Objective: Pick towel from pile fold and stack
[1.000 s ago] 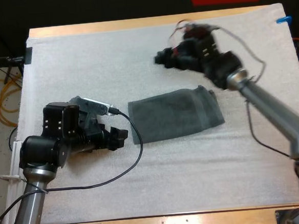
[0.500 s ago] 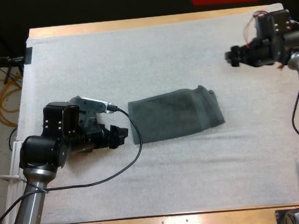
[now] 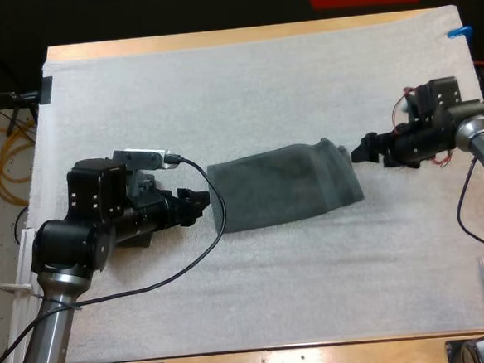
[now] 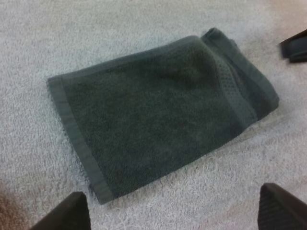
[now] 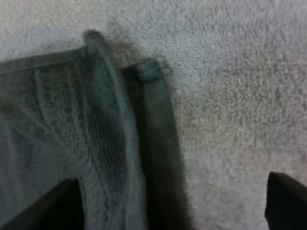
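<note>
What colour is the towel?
Dark grey-green towel, textured band near one end; best in the left wrist view.

Robot lab: white mat (image 3: 243, 82), floor cables (image 3: 12, 156)

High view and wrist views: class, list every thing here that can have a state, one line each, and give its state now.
towel: folded, lying flat on the white mat, not gripped
left gripper: jaws open, at the towel's left end as the high view shows it
right gripper: jaws open, at the towel's right end as the high view shows it
</note>
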### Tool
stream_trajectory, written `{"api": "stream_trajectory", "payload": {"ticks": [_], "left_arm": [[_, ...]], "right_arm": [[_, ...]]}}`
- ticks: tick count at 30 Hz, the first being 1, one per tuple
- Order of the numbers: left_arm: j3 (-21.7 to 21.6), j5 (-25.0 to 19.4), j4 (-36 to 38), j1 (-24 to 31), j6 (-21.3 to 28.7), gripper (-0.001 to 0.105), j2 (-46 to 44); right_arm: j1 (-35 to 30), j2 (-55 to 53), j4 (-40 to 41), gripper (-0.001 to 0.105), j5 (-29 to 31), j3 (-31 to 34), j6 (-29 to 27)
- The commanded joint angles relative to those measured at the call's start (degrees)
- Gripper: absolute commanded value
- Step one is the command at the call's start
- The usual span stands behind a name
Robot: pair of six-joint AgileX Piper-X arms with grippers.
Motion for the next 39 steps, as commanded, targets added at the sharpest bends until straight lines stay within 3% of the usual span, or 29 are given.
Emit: {"api": "stream_trajectory", "payload": {"ticks": [1,14,16,24,25,32,34,39], "left_arm": [[0.0,0.8,-0.2,-0.3,-0.6,0.069,-0.3],[0.0,0.8,-0.2,-0.3,-1.3,0.069,-0.3],[0.0,1.0,-0.2,-0.3,-1.5,0.069,-0.3],[0.0,2.0,-0.2,-0.3,-1.5,0.069,-0.3],[0.0,2.0,-0.2,-0.3,-1.5,0.069,-0.3],[0.0,2.0,-0.2,-0.3,-1.5,0.069,-0.3],[0.0,2.0,-0.2,-0.3,-1.5,0.069,-0.3],[0.0,2.0,-0.2,-0.3,-1.5,0.069,-0.3]], "right_arm": [[0.0,0.6,-1.5,0.074,-3.0,0.1,0.7],[6.3,7.4,-4.0,0.070,-9.7,0.1,2.1],[6.8,7.5,-4.0,0.061,-9.5,0.1,2.3],[6.8,7.5,-4.3,0.000,-7.1,0.1,4.2],[6.8,7.5,-4.2,0.000,-6.7,0.1,4.2],[6.8,2.8,1.3,0.000,4.7,0.1,1.9],[6.8,0.5,3.2,0.000,11.3,0.1,1.7],[6.8,-6.2,6.1,0.000,34.8,0.1,1.2]]}}
